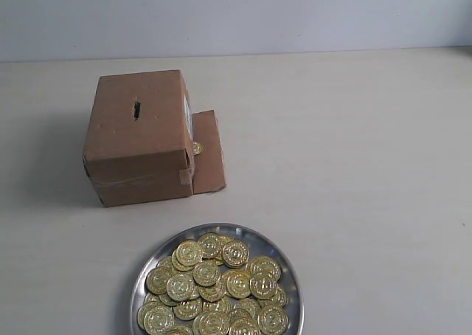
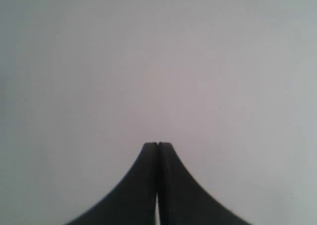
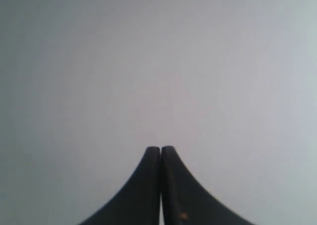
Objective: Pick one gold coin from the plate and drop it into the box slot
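Note:
A round silver plate [image 1: 289, 265] sits at the near edge of the table, heaped with several gold coins [image 1: 214, 287]. Behind it, to the left, stands the brown cardboard box [image 1: 140, 139]; the box slot [image 1: 136, 110] is a short dark slit in its top. One stray gold coin [image 1: 197, 148] lies on the loose side flap [image 1: 208, 152]. Neither arm appears in the exterior view. My left gripper [image 2: 157, 144] is shut, black fingertips pressed together against a plain pale surface. My right gripper [image 3: 161, 148] is shut the same way, holding nothing.
The pale table [image 1: 354, 150] stretches wide to the right of the box and plate. A light wall [image 1: 236, 18] rises behind its far edge. Both wrist views show only blank pale background beyond the fingers.

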Available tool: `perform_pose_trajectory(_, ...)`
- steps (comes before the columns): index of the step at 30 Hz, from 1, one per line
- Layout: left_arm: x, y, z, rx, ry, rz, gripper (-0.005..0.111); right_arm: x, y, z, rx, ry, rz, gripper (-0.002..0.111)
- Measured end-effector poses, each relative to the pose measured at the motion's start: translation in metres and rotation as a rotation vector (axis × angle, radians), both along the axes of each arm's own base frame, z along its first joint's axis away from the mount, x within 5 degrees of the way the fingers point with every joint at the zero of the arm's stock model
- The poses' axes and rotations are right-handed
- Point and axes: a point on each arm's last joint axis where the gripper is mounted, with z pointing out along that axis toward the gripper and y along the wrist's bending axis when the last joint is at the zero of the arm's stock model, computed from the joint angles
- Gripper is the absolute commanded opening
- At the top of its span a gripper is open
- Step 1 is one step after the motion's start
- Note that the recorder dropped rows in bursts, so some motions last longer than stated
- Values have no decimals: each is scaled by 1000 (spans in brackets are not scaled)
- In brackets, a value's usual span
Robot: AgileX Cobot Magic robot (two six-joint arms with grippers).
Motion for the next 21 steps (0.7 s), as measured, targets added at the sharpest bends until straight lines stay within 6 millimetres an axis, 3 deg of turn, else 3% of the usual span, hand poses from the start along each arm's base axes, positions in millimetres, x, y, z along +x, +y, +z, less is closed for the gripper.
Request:
perform_pose_trajectory(6,-39,-1,-10,-4,-98,26,0,-41,-2,-3,14,-103,-80,0)
perform_pose_trajectory(10,-59,0,-27,-6,-143,28,0,-68,-1,-8,19,-171,-119,0)
perform_pose_trajectory(15,-73,1,-51,-12,-156,30,0,-99,-1,-15,27,-253,-132,0)
perform_pose_trajectory(21,-78,1,-55,-16,-159,34,0,-124,-2,-23,33,-319,-132,0)
